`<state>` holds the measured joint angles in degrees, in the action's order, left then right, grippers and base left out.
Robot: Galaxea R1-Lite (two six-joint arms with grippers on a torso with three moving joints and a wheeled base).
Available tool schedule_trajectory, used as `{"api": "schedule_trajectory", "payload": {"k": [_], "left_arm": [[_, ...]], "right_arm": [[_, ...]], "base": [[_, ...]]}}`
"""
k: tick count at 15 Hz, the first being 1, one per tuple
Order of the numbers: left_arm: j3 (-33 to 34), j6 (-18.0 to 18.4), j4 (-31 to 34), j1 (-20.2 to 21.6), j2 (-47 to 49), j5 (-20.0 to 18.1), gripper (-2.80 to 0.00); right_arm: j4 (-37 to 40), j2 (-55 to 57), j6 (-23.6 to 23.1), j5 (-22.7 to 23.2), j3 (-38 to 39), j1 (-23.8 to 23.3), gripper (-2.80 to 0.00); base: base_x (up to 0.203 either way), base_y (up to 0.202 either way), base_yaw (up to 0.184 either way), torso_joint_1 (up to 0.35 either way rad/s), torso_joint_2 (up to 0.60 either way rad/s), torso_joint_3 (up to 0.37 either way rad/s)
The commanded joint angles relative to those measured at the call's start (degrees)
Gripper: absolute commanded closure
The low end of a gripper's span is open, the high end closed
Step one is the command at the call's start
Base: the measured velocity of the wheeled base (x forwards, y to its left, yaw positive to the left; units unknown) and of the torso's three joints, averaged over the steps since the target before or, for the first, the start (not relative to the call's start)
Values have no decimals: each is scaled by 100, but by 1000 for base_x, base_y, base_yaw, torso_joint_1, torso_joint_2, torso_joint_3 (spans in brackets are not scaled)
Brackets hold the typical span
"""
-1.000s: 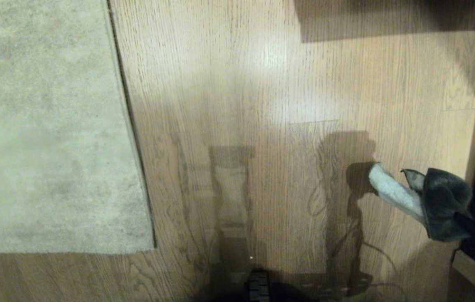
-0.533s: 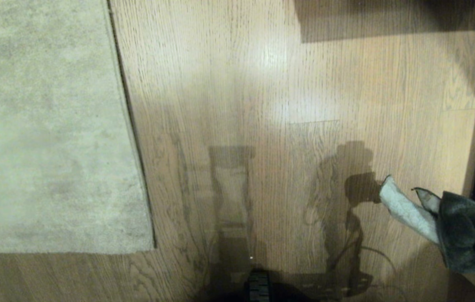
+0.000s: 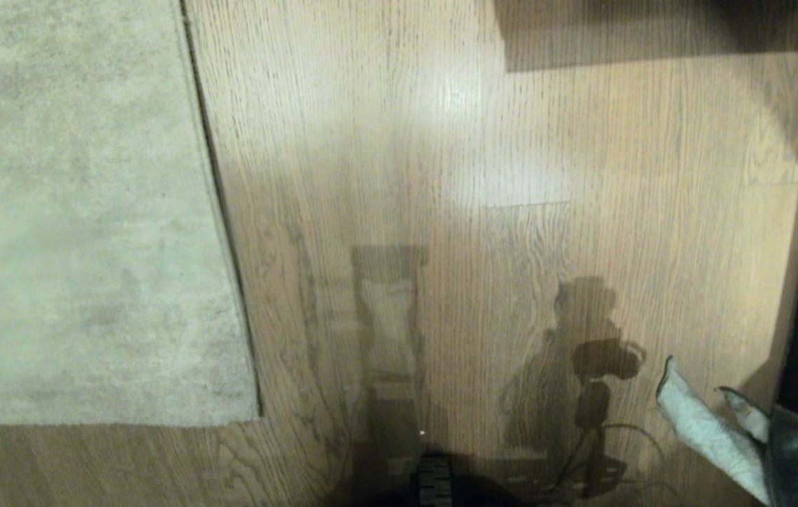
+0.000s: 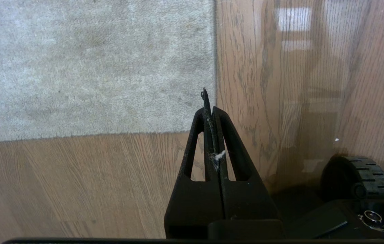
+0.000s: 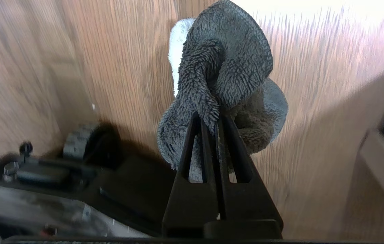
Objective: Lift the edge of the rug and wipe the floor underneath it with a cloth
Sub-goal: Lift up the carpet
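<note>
The right end effector is pinched tight on the cloth. Its two black fingers are squeezed together with a fold of the fluffy rag caught between them. The cloth bunches up past the tips — dark grey on the outside, with a whitish side peeking out behind. In the head view only the cloth shows, low in the right corner, hanging above the floor and not touching it. A long pale flap sticks out toward the middle of the room, and the dark part sits next to it at the picture's edge.

The left end effector is pressed shut with nothing in it, only a bit of white fluff stuck where the fingers meet. It hangs over the corner of the rug, where the pale pile meets the wood.

The rug edge lies flat on the floor, running as a thin dark line down the left part of the head view. The rug spreads out to the left of it — grey-beige with darker blotchy spots. The cloth is well apart from that edge, far off on the right side. The wood planks shine a little, with dark grain lines and shadows of the robot on them. A black wheel of the robot's base sits low on the floor.
</note>
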<state>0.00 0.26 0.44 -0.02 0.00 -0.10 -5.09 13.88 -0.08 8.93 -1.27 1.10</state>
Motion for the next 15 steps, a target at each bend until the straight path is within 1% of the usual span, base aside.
{"api": "schedule_trajectory", "payload": {"k": [1,3,5,7,8,10,11,12,15], "left_arm": [[0,1,0,2,9,1,0],[0,1,0,2,9,1,0],[0,1,0,2,9,1,0],[0,1,0,2,9,1,0],[0,1,9,2,9,1,0],[0,1,0,2,9,1,0],[0,1,0,1,9,1,0],[0,1,0,-1,9,1,0],[0,1,0,2,9,1,0]], "right_arm": [[66,-393,-7,4,-14,-4,0],[170,-545,-5,-73,-21,-26,0],[662,-887,1,-290,-137,-47,0],[1133,-1305,27,-399,-299,-60,0],[1218,-1388,23,-516,-333,-64,0],[1165,-1388,-97,-987,-170,-66,0],[1066,-1388,-186,-1048,-93,-66,0],[933,-1388,-195,-1036,-28,-66,0],[895,-1388,-151,-972,-23,-66,0]], "base": [[0,0,0,0,0,0],[0,0,0,0,0,0],[0,0,0,0,0,0],[0,0,0,0,0,0],[0,0,0,0,0,0],[0,0,0,0,0,0],[0,0,0,0,0,0],[0,0,0,0,0,0],[0,0,0,0,0,0]]}}
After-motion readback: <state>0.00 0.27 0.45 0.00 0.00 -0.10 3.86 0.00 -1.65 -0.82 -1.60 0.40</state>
